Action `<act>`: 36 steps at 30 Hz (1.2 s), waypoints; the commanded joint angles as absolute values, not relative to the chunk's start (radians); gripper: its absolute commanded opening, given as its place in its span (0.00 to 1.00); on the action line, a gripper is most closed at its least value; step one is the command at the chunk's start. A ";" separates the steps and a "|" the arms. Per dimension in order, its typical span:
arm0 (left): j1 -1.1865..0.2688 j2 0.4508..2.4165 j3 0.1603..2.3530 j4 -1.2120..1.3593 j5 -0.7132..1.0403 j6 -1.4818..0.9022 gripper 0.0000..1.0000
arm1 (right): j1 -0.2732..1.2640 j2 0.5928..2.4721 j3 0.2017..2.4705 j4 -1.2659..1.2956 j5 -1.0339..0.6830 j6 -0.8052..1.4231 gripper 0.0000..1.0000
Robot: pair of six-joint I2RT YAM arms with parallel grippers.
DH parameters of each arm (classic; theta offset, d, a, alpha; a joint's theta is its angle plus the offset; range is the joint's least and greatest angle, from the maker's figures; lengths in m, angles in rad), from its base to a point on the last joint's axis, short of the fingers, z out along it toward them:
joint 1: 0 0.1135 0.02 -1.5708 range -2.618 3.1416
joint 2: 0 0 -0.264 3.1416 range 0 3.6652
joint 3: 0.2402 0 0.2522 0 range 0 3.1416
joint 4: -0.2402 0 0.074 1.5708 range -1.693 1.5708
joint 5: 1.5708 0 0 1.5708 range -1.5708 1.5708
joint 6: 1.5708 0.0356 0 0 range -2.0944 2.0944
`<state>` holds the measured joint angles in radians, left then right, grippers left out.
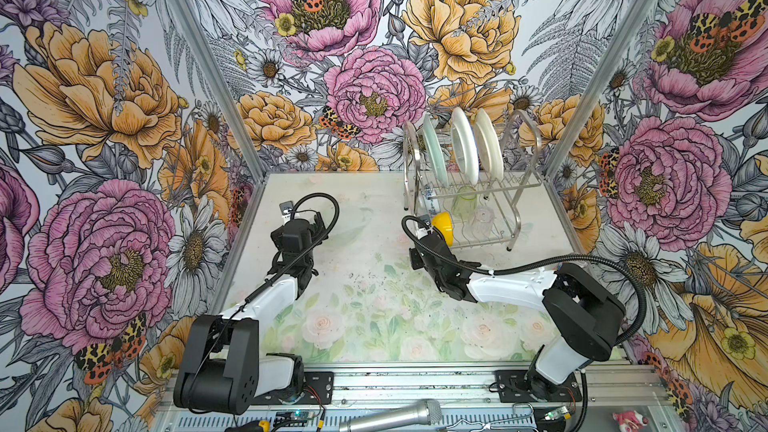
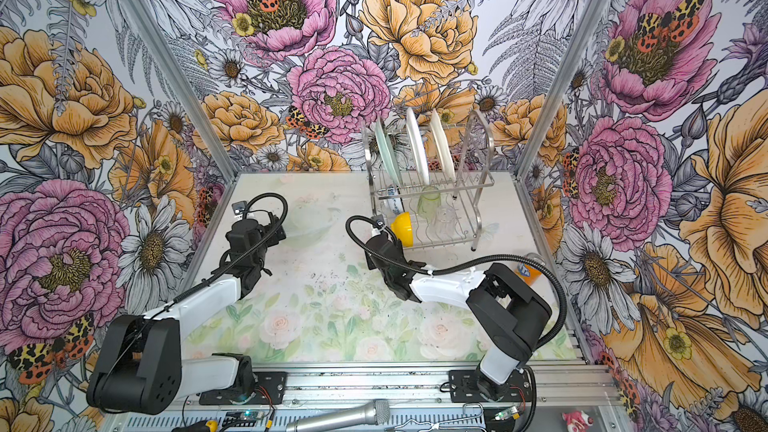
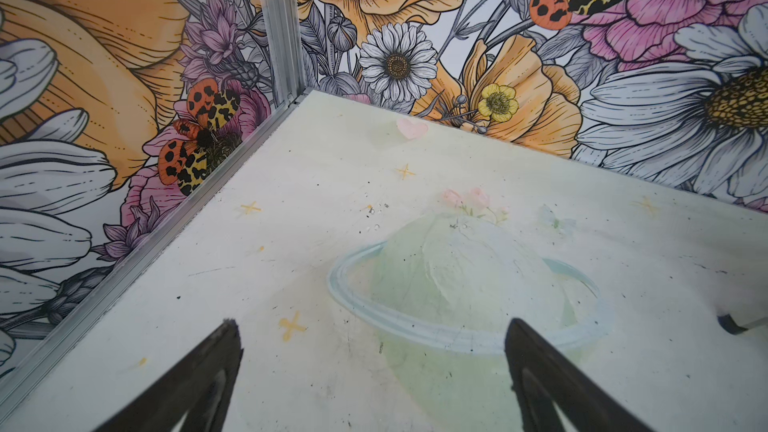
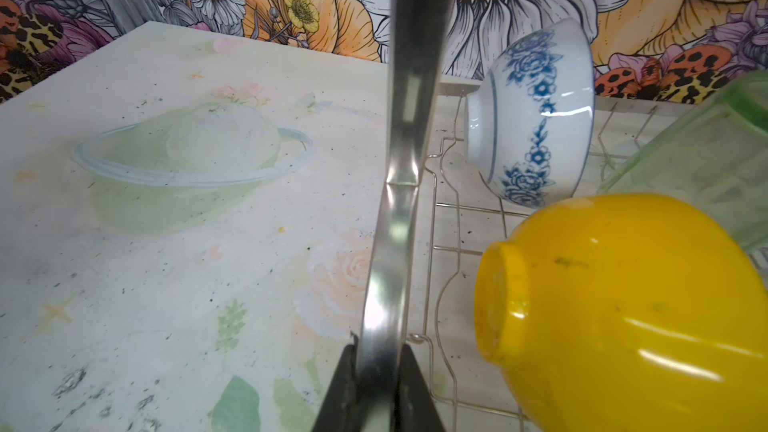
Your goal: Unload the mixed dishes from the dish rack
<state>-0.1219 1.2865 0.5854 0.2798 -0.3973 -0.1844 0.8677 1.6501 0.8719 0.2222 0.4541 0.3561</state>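
The dish rack (image 1: 534,135) (image 2: 482,135) stands at the back right of the table. Its upper shelf holds a pale green plate (image 1: 434,151), a white plate (image 1: 464,147) and a cream plate (image 1: 489,145) on edge. On the lower tier lie a yellow bowl (image 1: 442,224) (image 4: 623,317), a blue-and-white bowl (image 4: 536,114), a green tumbler (image 1: 463,201) (image 4: 706,151) and a clear glass (image 1: 482,220). My right gripper (image 4: 380,351) is shut on the rack's flat steel side band (image 4: 399,201), just left of the yellow bowl. My left gripper (image 3: 372,326) (image 1: 322,222) hangs open over the bare table at the left, holding nothing.
An orange soda can (image 2: 530,270) stands on the table at the right edge, partly behind the right arm. A microphone (image 1: 390,415) lies on the front rail. Flowered walls close in the table (image 1: 374,284) on three sides, with a metal corner post (image 3: 282,27) near the left gripper.
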 commanded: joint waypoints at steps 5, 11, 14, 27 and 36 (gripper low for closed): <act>-0.115 1.295 0.613 0.268 -0.416 -0.196 0.99 | 1.013 1.744 1.044 0.259 0.295 0.386 0.00; -0.114 1.323 0.641 0.242 -0.413 -0.195 0.99 | 1.013 1.721 1.065 0.267 0.279 0.402 0.03; -0.114 1.329 0.647 0.238 -0.410 -0.194 0.99 | 1.011 1.687 1.050 0.267 0.274 0.391 0.41; -0.115 1.314 0.638 0.236 -0.400 -0.201 0.99 | 0.920 1.352 0.810 0.189 0.234 0.465 0.62; -0.154 1.258 0.604 0.242 -0.380 -0.219 0.99 | 0.768 1.013 0.617 -0.008 0.403 0.494 0.62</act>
